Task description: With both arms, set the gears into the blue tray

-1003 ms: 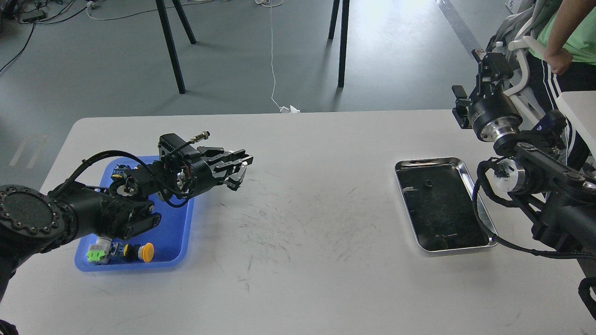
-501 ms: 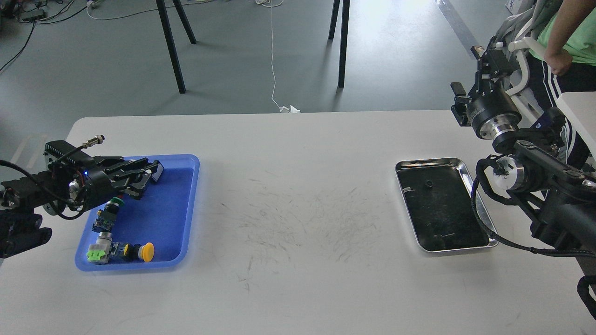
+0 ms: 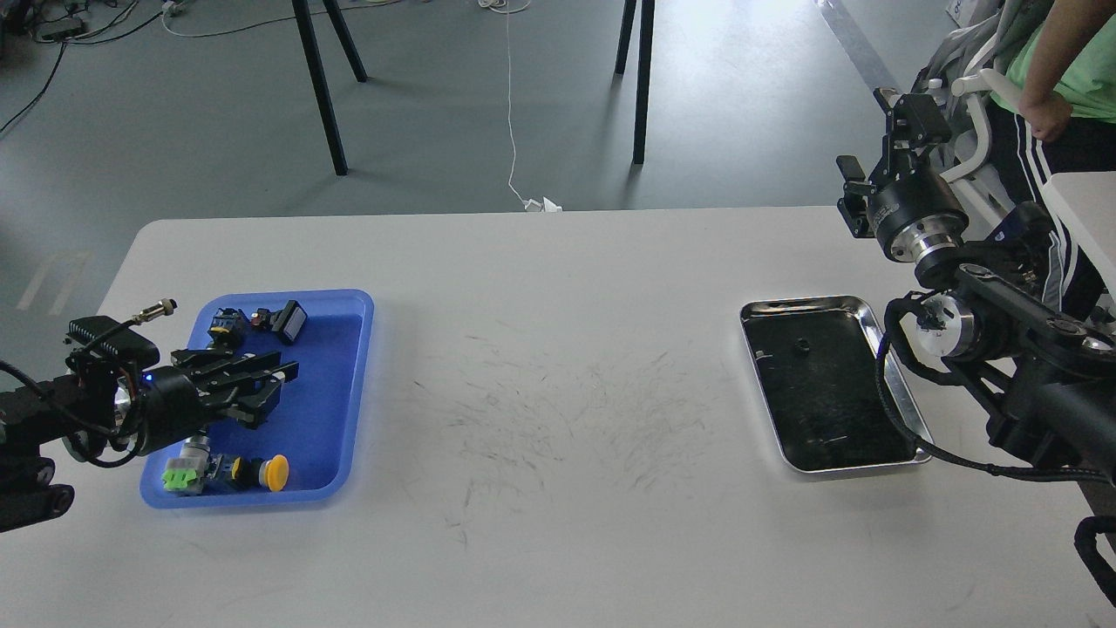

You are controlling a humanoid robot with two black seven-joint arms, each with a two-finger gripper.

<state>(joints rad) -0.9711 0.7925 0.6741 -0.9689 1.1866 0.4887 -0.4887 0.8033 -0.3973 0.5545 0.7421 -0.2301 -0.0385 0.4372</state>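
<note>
left claw (image 3: 266,390) reaching in from the left edge, hovering low over the middle of the blue tray (image 3: 336,410), fingers slightly parted, nothing visible between them. blue tray lying on the left part of the white surface (image 3: 558,523), holding several push-button switches: a yellow-capped one (image 3: 272,472) and a green-capped one (image 3: 180,478) along the near rim, a dark cluster (image 3: 259,321) near the far rim. no way to tell whether any gear lies in the blue tray. right claw (image 3: 885,131) raised high at the far right, past the surface's far right corner, seen small and dark, its fingers wide open, nothing held. below and nearer than it, a shiny metal tray (image 3: 872,318) with black lining resting on the right part of the surface, well apart from the blue tray. one tiny black gear (image 3: 800,346) lying in the far half of the metal tray. scuffed grey marks (image 3: 558,410) across the middle of the surface between the two trays. person in a green shirt (image 3: 1068,61) at the top right corner, beyond the surface.
</note>
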